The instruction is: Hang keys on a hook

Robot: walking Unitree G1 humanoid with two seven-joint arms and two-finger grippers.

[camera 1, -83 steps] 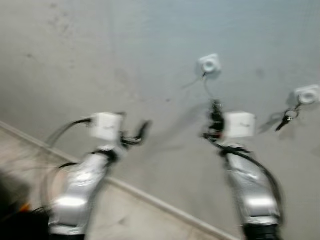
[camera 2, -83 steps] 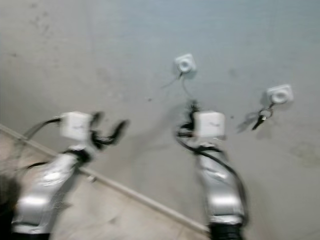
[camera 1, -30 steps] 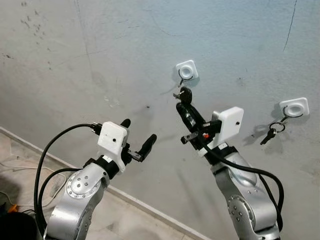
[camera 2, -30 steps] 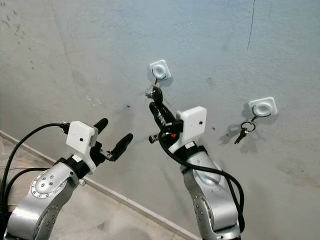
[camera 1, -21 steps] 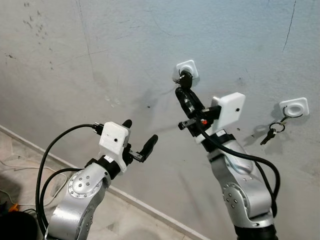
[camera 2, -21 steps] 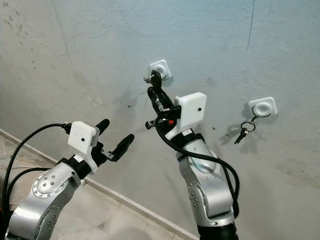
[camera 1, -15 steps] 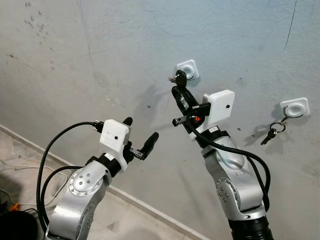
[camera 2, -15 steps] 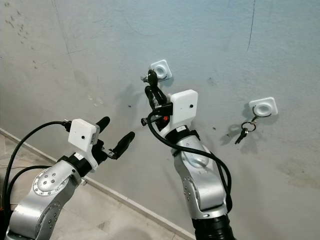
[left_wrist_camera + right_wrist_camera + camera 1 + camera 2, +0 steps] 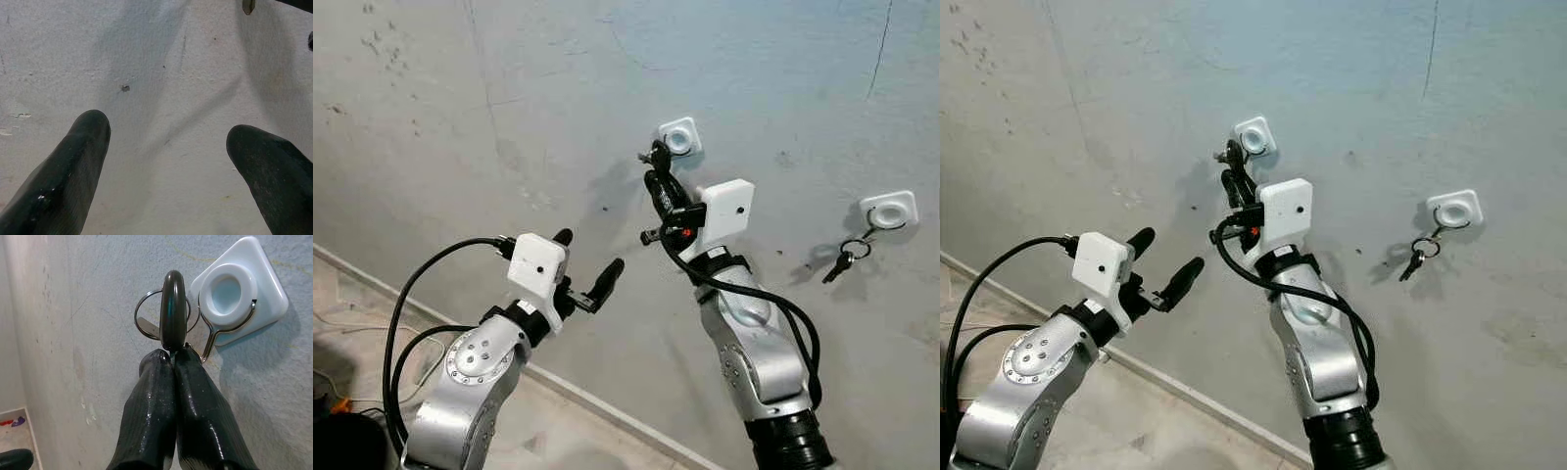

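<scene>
Your right gripper (image 9: pixel 172 357) pinches the black-headed key (image 9: pixel 173 308), its ring beside the white wall hook (image 9: pixel 237 296); your left gripper (image 9: pixel 585 266) hangs spread wide.

The silver right arm is raised steeply, its hand (image 9: pixel 173 352) of two long black fingers pressed together at the tips. The silver left arm is held lower and bent, its black-fingered hand (image 9: pixel 585 264) spread wide apart and kept empty
</scene>
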